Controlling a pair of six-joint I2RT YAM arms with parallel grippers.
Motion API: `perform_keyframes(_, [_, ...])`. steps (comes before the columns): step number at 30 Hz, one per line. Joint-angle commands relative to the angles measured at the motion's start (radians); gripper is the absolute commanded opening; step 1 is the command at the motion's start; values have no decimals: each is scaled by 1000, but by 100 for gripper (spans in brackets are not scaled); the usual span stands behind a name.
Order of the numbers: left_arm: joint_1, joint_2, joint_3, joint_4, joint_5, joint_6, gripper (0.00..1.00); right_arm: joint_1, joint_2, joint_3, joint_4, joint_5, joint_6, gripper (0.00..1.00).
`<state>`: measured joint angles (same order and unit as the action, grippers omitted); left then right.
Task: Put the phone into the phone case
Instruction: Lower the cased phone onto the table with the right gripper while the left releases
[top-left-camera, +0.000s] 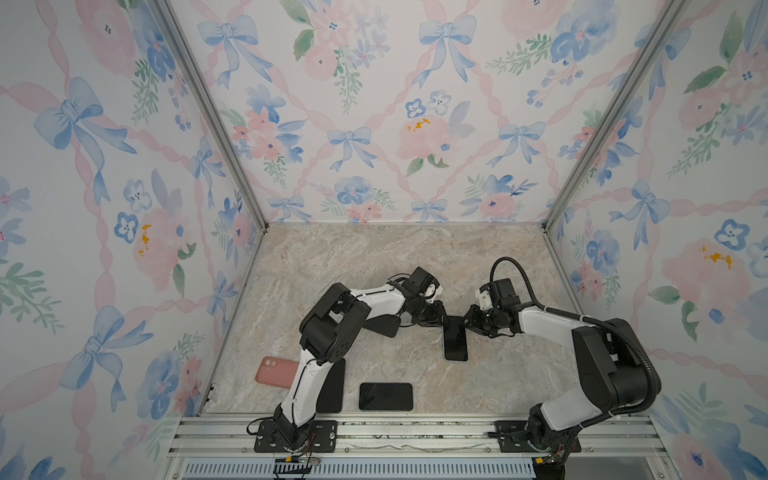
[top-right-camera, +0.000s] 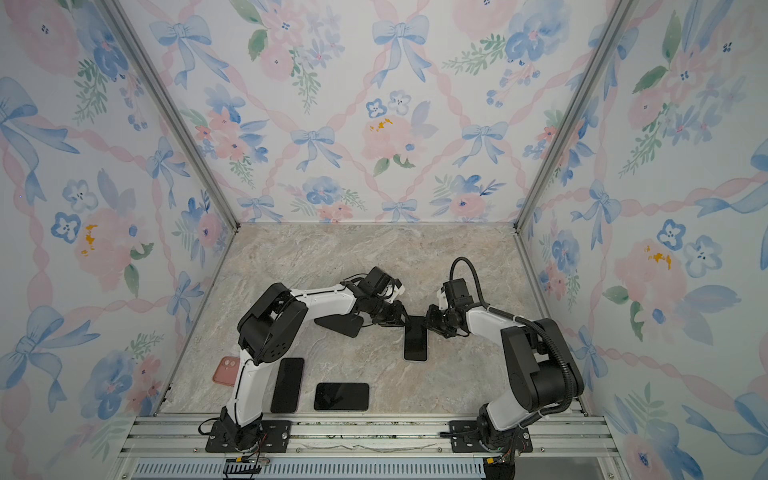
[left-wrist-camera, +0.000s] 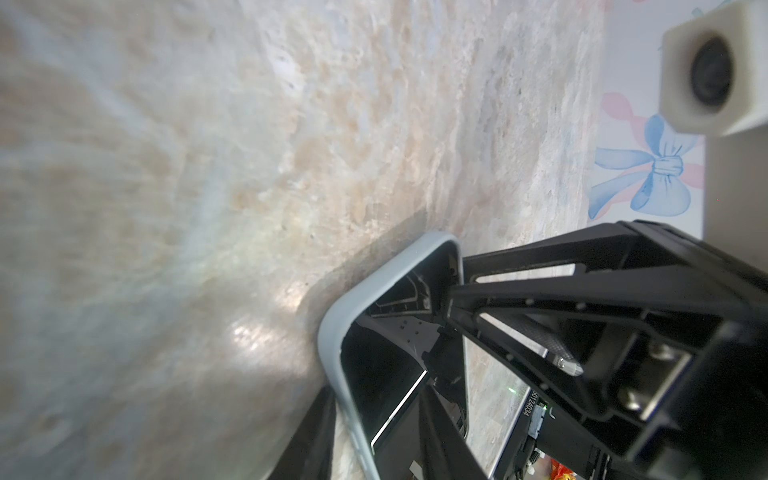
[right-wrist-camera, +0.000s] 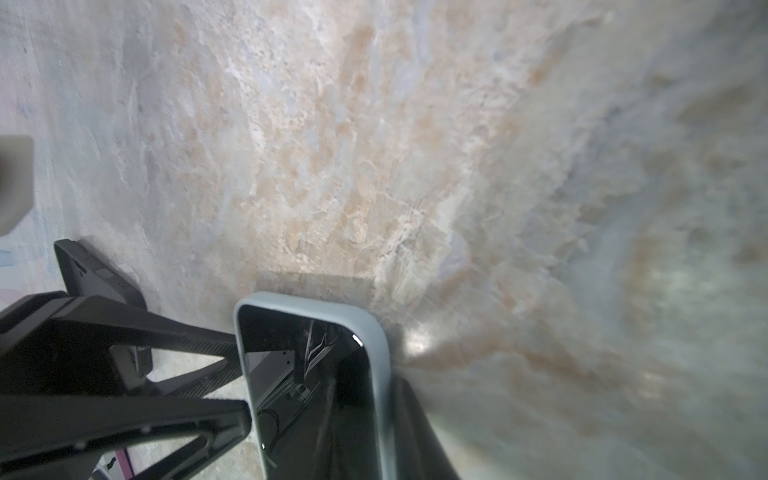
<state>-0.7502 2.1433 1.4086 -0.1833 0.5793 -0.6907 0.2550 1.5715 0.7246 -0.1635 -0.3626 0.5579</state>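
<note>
Marble surface (top-left-camera: 374, 266), near edge first: spare black phone (top-left-camera: 385, 397) lying crosswise, second black phone (top-right-camera: 286, 384) lengthwise just left of it, pink case (top-left-camera: 274, 371) further left, camera side up. Mid-surface: phone (top-left-camera: 456, 343) lies flat, screen up, far end seated inside the grey phone case (right-wrist-camera: 380, 353) rim. Left claw (top-left-camera: 439, 319) narrow, fingertips (right-wrist-camera: 235, 409) touching the case's left edge. Right claw (top-left-camera: 468, 321) narrow, fingertips (left-wrist-camera: 459, 291) at the right edge. Can't tell if either actually grips. Floral wallpaper (top-left-camera: 374, 124) behind.
</note>
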Motion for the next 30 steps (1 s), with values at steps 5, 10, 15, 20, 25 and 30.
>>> perform_keyframes(5, [-28, 33, 30, 3, 34, 19, 35, 0, 27, -5, 40, -19, 18, 18])
perform_keyframes(10, [-29, 34, 32, 1, 36, 19, 35, 4, 31, -6, 40, -14, 21, 15])
perform_keyframes(15, [-31, 31, 32, 2, 34, 19, 35, 4, 32, -5, 32, -9, 21, 13])
perform_keyframes(20, [-17, -16, -1, 1, 15, 21, 35, -2, -16, 45, -113, 49, -19, 14])
perform_keyframes(25, [-7, -92, -46, -23, -24, 39, 38, 1, -108, 88, -264, 141, -45, 18])
perform_keyframes(30, [-9, -165, -105, -34, -66, 51, 40, 77, -179, 104, -354, 241, -13, 27])
